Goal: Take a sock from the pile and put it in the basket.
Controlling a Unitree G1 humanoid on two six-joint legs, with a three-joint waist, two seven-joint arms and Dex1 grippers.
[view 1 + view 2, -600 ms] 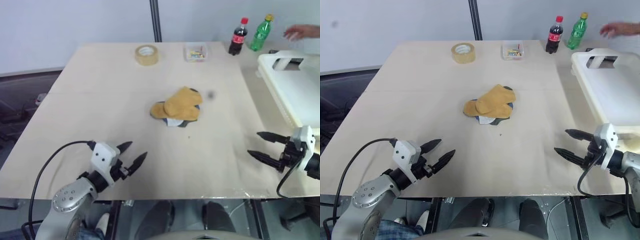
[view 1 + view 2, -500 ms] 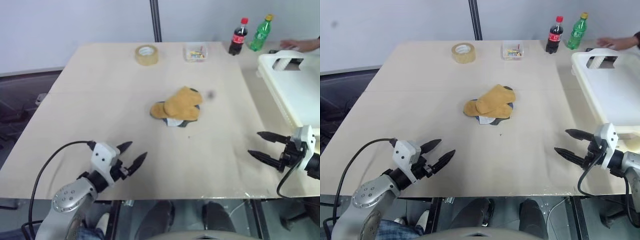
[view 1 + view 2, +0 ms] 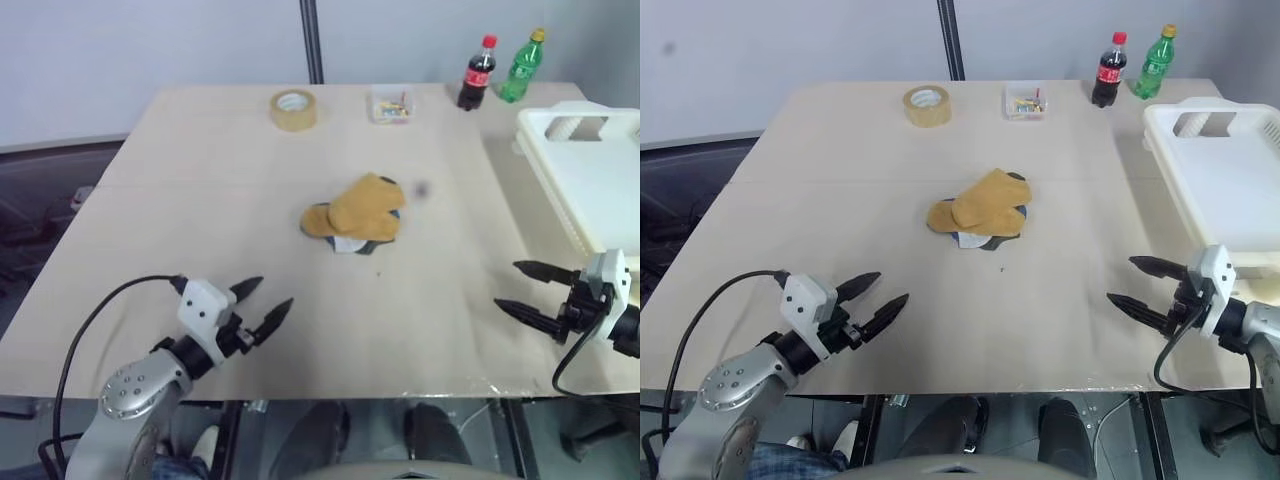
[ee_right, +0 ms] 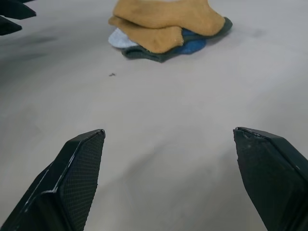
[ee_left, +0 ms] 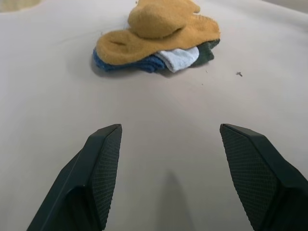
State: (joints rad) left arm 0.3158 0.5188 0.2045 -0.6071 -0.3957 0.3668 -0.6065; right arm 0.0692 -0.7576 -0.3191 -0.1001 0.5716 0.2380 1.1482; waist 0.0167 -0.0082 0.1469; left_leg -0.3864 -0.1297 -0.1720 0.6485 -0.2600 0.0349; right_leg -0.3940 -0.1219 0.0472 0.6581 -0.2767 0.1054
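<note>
The sock pile point(image 3: 352, 217) sits untouched mid-table, mustard socks on top of blue, grey and dark green ones. We see the person's hand that was reaching near the white laundry basket point(image 3: 590, 170) a moment ago has gone, so the drop-off at the table's right edge looks free. Our left gripper point(image 3: 258, 308) has eased slightly toward us; the right gripper point(image 3: 528, 294) has barely moved. Both have fingers spread wide, holding nothing, well short of the pile. We judge the reach not yet begun.

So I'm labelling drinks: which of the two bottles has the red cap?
The dark cola bottle, standing left of the green bottle, whose cap is yellow.
</note>
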